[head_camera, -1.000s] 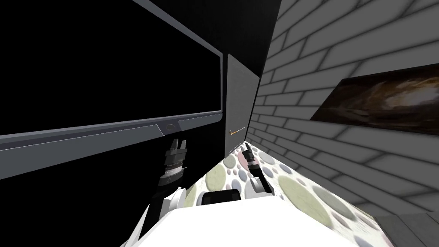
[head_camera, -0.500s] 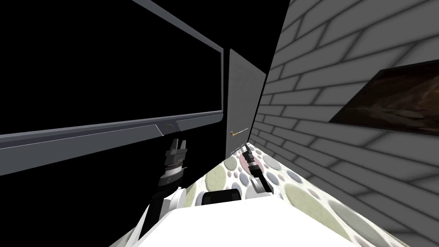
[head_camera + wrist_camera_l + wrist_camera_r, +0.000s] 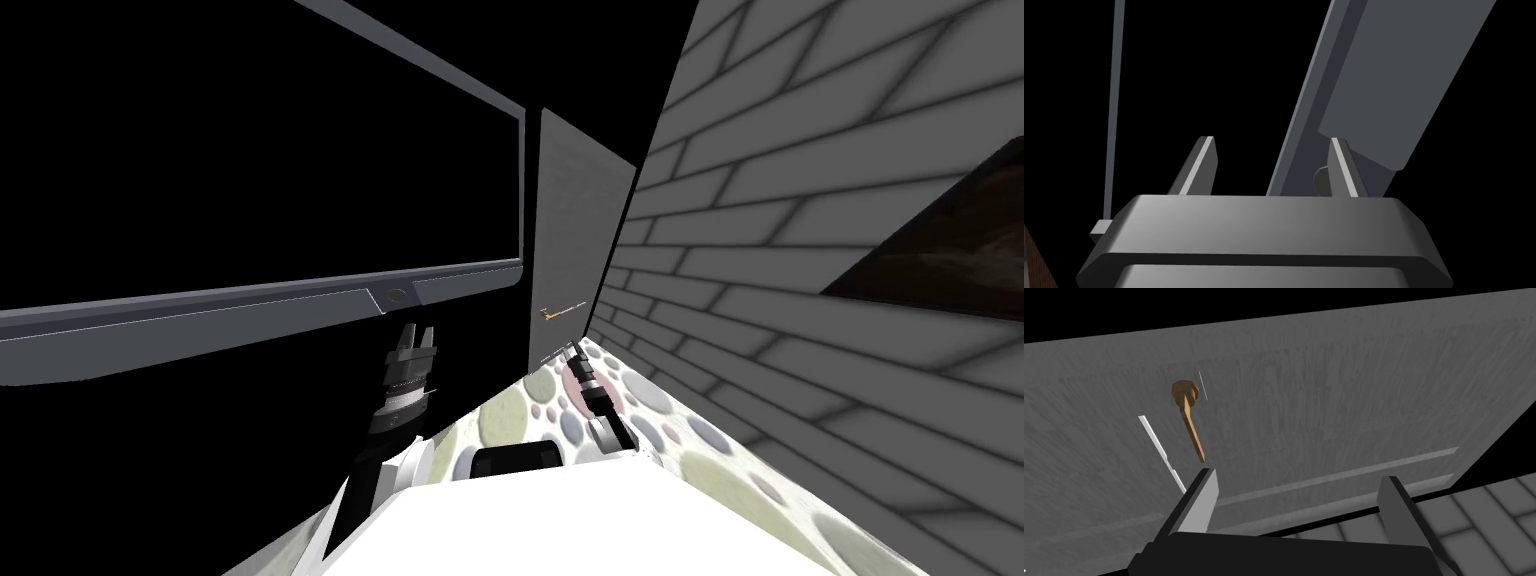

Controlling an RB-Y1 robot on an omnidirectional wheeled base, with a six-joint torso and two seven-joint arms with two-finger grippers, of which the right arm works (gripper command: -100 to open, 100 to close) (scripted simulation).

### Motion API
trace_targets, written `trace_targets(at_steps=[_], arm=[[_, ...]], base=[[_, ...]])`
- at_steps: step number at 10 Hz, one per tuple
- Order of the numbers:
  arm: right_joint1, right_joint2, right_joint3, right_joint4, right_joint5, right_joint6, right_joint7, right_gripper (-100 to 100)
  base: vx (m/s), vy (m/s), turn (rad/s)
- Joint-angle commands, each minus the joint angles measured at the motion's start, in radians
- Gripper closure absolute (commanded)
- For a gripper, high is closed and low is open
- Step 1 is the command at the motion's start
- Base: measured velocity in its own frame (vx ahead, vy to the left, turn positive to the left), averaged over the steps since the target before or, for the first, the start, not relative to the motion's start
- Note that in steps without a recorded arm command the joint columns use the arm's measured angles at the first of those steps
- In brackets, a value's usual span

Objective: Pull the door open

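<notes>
The right pincer (image 3: 1299,477) is standing wide open, holding nothing and facing the grey door (image 3: 1334,403). The brown handle (image 3: 1189,419) is sticking out from the door, its tip just beside one finger (image 3: 1205,498). The door is standing beside the brick wall (image 3: 800,250). The left pincer (image 3: 1272,141) is also gaping, empty, near a grey frame (image 3: 1374,75).
</notes>
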Motion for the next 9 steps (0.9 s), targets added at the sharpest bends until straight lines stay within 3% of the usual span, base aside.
trace_targets(at_steps=[1, 8, 9], arm=[[-0.018, -0.008, 0.001, 0.047, 0.001, -0.011, -0.006, -100], [-0.078, -0.040, 0.005, 0.219, 0.004, -0.052, -0.027, -100], [-0.078, -0.040, 0.005, 0.223, 0.004, -0.052, -0.027, -100]], base=[[0.052, -0.069, 0.157], [0.039, -0.088, 0.141], [0.035, -0.065, 0.052]])
